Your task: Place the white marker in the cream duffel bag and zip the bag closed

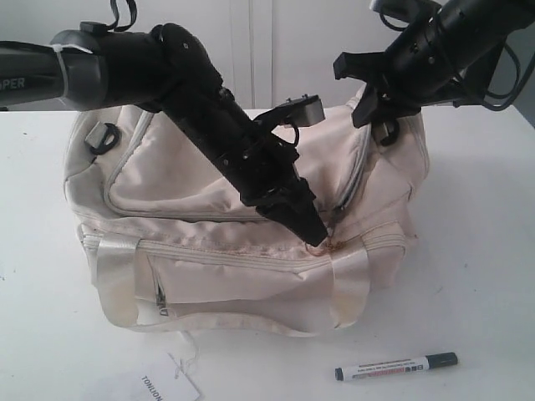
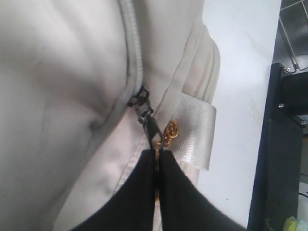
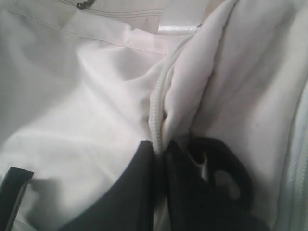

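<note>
The cream duffel bag (image 1: 242, 209) sits in the middle of the white table, its top zipper (image 2: 132, 57) partly open. My left gripper (image 1: 313, 238) (image 2: 158, 151) is shut on the dark zipper pull (image 2: 149, 122), and the gold ring charm (image 2: 171, 131) hangs beside its tips. At the bag's far right end, my right gripper (image 1: 376, 113) (image 3: 160, 147) is shut on a fold of cream fabric with a zipper track (image 3: 155, 110). The white marker (image 1: 397, 366) lies on the table in front of the bag, apart from both grippers.
A white paper tag (image 1: 171, 386) lies at the table's front edge. Shiny webbing handles (image 1: 117, 276) (image 2: 195, 130) hang down the bag's front. A black D-ring (image 3: 226, 168) sits next to the right gripper's fingers. A dark frame (image 2: 276, 144) stands beyond the table.
</note>
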Tool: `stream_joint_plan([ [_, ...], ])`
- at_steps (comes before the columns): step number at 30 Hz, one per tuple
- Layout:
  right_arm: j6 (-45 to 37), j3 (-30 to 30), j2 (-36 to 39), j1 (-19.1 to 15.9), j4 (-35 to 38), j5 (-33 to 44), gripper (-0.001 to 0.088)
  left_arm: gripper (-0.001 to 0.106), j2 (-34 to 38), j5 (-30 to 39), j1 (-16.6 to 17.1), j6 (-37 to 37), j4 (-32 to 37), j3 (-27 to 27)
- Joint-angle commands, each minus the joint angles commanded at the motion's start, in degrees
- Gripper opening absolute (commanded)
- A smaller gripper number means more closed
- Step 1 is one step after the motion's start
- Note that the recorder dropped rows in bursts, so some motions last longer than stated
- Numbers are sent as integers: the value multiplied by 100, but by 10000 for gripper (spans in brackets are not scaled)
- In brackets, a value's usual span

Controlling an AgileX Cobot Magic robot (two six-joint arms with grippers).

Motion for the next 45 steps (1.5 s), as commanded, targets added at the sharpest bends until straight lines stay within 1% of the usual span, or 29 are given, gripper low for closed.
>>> stream_joint_plan([
  [8,0,0,21,0,-146,-13,0,0,-137,-224,-418,-183,880,0],
  [11,0,0,45,0,-218,9,0,0,-239,-341,-511,-379,1222,0],
  [18,11,0,130,0,-249,78,0,0,-444,-487,-519,-725,1863,0],
  [27,11,0,201,0,-249,78,0,0,-762,-787,-519,-725,2005,0],
  [29,11,0,201,0,-249,78,0,0,-784,-748,-519,-725,2244,0],
  [31,11,0,201,0,-249,78,0,0,-784,-603,-519,-750,2687,0],
  [33,11,0,201,0,-249,78,0,0,-809,-582,-519,-763,2805,0],
  [41,26,0,199,0,-249,108,0,0,-819,-576,-519,-763,2805,0],
  [43,361,0,199,0,-237,134,0,0,-819,-613,-519,-763,2805,0],
  [45,424,0,199,0,-199,173,13,0,-819,-675,-519,-763,2792,0],
])
